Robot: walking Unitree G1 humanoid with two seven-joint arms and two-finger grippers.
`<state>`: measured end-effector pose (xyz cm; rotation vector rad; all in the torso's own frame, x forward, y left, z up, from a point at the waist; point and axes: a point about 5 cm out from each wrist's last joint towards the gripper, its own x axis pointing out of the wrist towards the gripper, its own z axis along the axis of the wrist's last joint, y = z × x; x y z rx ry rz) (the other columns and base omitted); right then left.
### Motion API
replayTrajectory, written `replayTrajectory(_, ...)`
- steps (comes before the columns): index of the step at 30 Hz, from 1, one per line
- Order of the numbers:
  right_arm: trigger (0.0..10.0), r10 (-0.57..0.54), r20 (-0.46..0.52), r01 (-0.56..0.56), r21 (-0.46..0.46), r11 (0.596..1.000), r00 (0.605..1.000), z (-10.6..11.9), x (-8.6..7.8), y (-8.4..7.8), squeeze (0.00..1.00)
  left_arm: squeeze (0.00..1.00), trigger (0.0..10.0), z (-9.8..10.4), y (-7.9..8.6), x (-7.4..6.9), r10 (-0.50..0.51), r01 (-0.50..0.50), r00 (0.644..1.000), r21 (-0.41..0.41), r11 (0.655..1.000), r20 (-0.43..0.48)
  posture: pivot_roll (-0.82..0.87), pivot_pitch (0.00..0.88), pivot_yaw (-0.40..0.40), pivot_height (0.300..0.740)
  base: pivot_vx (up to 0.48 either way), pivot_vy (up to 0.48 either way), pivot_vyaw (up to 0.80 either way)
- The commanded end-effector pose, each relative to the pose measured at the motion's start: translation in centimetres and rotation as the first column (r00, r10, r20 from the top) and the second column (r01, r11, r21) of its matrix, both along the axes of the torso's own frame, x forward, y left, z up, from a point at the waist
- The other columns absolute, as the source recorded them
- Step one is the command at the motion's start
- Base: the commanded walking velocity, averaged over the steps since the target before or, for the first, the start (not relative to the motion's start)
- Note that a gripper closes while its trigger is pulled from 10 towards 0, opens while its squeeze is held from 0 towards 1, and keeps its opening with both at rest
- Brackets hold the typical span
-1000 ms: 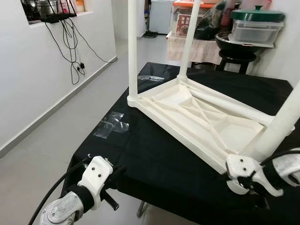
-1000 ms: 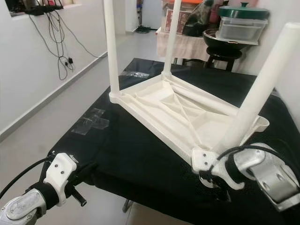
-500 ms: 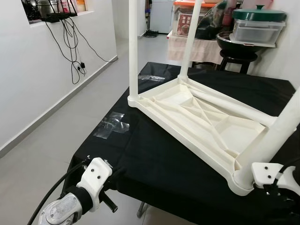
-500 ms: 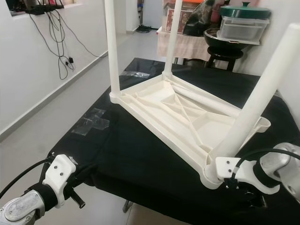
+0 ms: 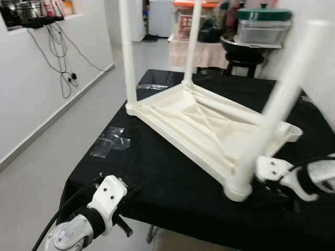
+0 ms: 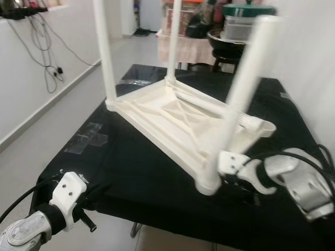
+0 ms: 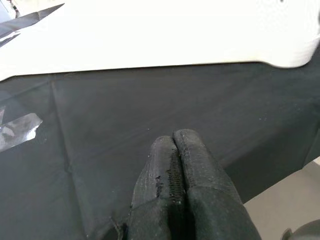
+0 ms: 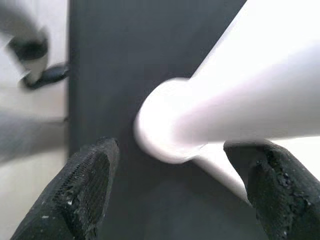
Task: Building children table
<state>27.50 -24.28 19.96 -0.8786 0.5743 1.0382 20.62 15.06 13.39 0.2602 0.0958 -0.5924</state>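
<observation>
A white upturned table (image 5: 209, 123) lies on a black cloth (image 5: 172, 180). The right gripper (image 8: 170, 190), fingers spread, flanks its leg (image 5: 282, 94) at four o'clock. The left gripper (image 7: 175, 150), fingers pressed together, hovers at seven o'clock.

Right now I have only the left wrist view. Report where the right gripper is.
Observer: The right gripper is open, with its fingers on either side of the near leg's base.
Operator: Count the legs standing.
Observer: Three stand upright on the upturned table.
Operator: Find the last one.
Observer: The fourth leg lies loose in the table's underside, running toward the far right corner.
</observation>
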Motion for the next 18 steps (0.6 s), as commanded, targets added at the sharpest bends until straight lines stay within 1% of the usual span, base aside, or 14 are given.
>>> replayTrajectory(1, 10.0, 0.056, 0.041, -0.057, 0.017, 0.998, 0.998, 0.3, 0.2, 1.2, 0.0, 0.0, 10.0, 0.0, 0.2, 0.0, 0.005, -0.005, 1.0, 0.016, 1.0, 0.002, 0.02, 0.014, -0.04, 0.74, 0.0, 0.0, 0.0)
replayTrajectory(2, 10.0, 0.056, 0.041, -0.057, 0.017, 0.998, 0.998, 0.3, 0.2, 1.2, 0.0, 0.0, 10.0, 0.0, 0.2, 0.0, 0.005, -0.005, 1.0, 0.016, 1.0, 0.002, 0.02, 0.014, -0.04, 0.74, 0.0, 0.0, 0.0)
replayTrajectory(3, 10.0, 0.084, 0.058, -0.087, 0.05, 0.995, 0.995, 0.4, 0.4, 2.1, 0.0, 0.0, 10.0, 0.0, 0.2, 0.0, 0.007, -0.007, 1.0, 0.017, 1.0, 0.003, 0.02, 0.015, -0.04, 0.74, 0.0, 0.0, 0.0)
replayTrajectory(5, 10.0, 0.161, 0.084, -0.173, 0.171, 0.97, 0.983, 0.6, 0.6, 5.2, 0.0, 0.0, 10.0, 0.1, 0.2, 0.1, 0.012, -0.012, 1.0, 0.018, 1.0, 0.005, 0.02, 0.015, -0.042, 0.74, 0.0, 0.0, 0.0)
replayTrajectory(6, 10.0, 0.189, 0.093, -0.204, 0.211, 0.956, 0.978, 0.7, 0.5, 6.3, 0.0, 0.0, 10.0, 0.1, 0.2, 0.1, 0.013, -0.013, 1.0, 0.018, 1.0, 0.006, 0.02, 0.015, -0.042, 0.74, 0.0, 0.0, 0.0)
replayTrajectory(7, 10.0, 0.189, 0.093, -0.204, 0.211, 0.956, 0.978, 0.7, 0.5, 6.3, 0.0, 0.0, 10.0, 0.1, 0.2, 0.1, 0.013, -0.013, 1.0, 0.018, 1.0, 0.006, 0.02, 0.015, -0.042, 0.74, 0.0, 0.0, 0.0)
replayTrajectory(9, 10.0, 0.233, 0.123, -0.257, 0.252, 0.933, 0.965, 0.5, 0.6, 8.6, 0.0, 0.0, 10.0, 0.1, 0.1, 0.2, 0.014, -0.014, 1.0, 0.016, 1.0, 0.009, 0.03, 0.014, -0.044, 0.74, 0.0, 0.0, 0.0)
replayTrajectory(10, 10.0, 0.233, 0.123, -0.257, 0.252, 0.933, 0.965, 0.5, 0.6, 8.6, 0.0, 0.0, 10.0, 0.1, 0.1, 0.2, 0.014, -0.014, 1.0, 0.016, 1.0, 0.009, 0.03, 0.014, -0.044, 0.74, 0.0, 0.0, 0.0)
replayTrajectory(12, 10.0, 0.254, 0.162, -0.293, 0.306, 0.906, 0.954, 0.3, 1.0, 11.4, 0.0, 0.0, 10.0, 0.1, 0.0, 0.2, 0.014, -0.014, 1.0, 0.018, 1.0, 0.012, 0.03, 0.013, -0.046, 0.74, 0.0, 0.0, 0.0)
replayTrajectory(14, 10.0, 0.26, 0.196, -0.314, 0.343, 0.885, 0.945, 0.2, 1.5, 13.7, 0.0, 0.0, 10.0, 0.2, -0.1, 0.3, 0.014, -0.014, 1.0, 0.02, 1.0, 0.016, 0.03, 0.013, -0.046, 0.74, 0.0, 0.0, 0.0)
replayTrajectory(15, 10.0, 0.26, 0.196, -0.314, 0.343, 0.885, 0.945, 0.2, 1.5, 13.7, 0.0, 0.0, 10.0, 0.2, -0.1, 0.3, 0.014, -0.014, 1.0, 0.02, 1.0, 0.016, 0.03, 0.013, -0.046, 0.74, 0.0, 0.0, 0.0)
replayTrajectory(16, 10.0, 0.262, 0.209, -0.323, 0.351, 0.879, 0.942, 0.2, 1.6, 14.4, 0.0, 0.0, 10.0, 0.2, -0.1, 0.3, 0.014, -0.015, 1.0, 0.02, 1.0, 0.018, 0.03, 0.013, -0.046, 0.74, 0.0, 0.0, 0.0)
replayTrajectory(17, 10.0, 0.262, 0.209, -0.323, 0.351, 0.879, 0.942, 0.2, 1.6, 14.4, 0.0, 0.0, 10.0, 0.2, -0.1, 0.3, 0.014, -0.015, 1.0, 0.02, 1.0, 0.018, 0.03, 0.013, -0.046, 0.74, 0.0, 0.0, 0.0)
replayTrajectory(18, 10.0, 0.252, 0.236, -0.325, 0.36, 0.874, 0.939, 0.2, 2.2, 15.7, 0.0, 0.0, 10.0, 0.3, -0.1, 0.3, 0.014, -0.014, 1.0, 0.02, 1.0, 0.019, 0.04, 0.012, -0.045, 0.74, 0.0, 0.0, 0.0)
